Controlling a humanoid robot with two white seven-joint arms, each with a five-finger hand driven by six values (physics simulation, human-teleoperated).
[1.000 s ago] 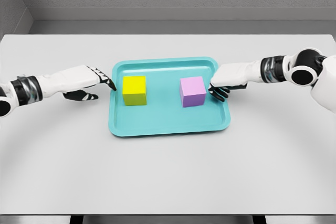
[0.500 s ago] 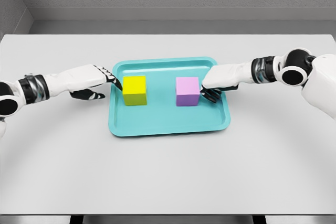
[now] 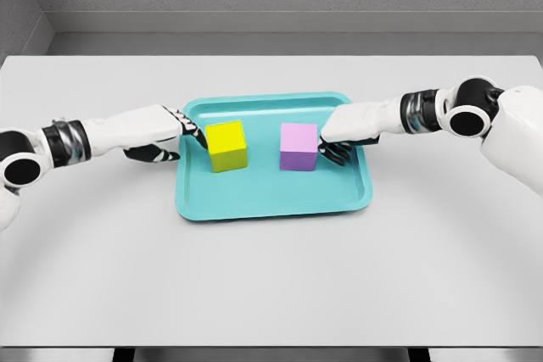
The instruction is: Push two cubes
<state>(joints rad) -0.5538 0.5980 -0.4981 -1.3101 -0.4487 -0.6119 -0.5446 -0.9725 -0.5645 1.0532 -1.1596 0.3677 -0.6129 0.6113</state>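
Observation:
A yellow cube [image 3: 227,145] and a pink cube [image 3: 299,146] stand side by side on a teal tray [image 3: 271,197] in the middle of the table. My left hand [image 3: 185,132] reaches over the tray's left rim, and its extended fingertips touch the yellow cube's left face. My right hand [image 3: 333,143] comes in over the right part of the tray. Its curled fingers press against the pink cube's right face. Neither hand grasps anything. The yellow cube sits slightly turned.
The tray rests on a pale grey table [image 3: 271,286] with a grey wall behind it. Both white forearms lie low over the table on either side of the tray.
Both hands have moved inward. The yellow cube has slid right and turned a little. The pink cube has slid left. The gap between the cubes has narrowed.

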